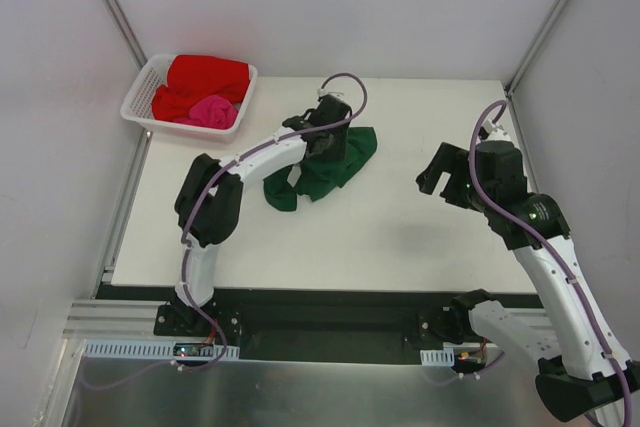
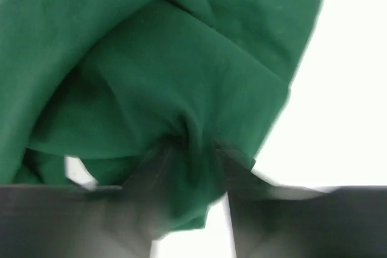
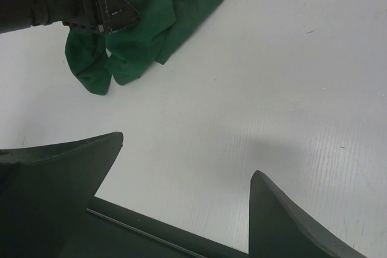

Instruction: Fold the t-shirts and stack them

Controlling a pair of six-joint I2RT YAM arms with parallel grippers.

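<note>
The green t-shirt lies crumpled on the table, pinched between the narrow left gripper. Right gripper: wide, holding nothing. The basket contains the red t-shirt and the pink t-shirt.

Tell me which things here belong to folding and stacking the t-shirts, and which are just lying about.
For the job:
- green shirt, crumpled on the table
- red shirt, in the basket
- pink shirt, in the basket too

Just there:
- basket, only holding two shirts
- table
</note>
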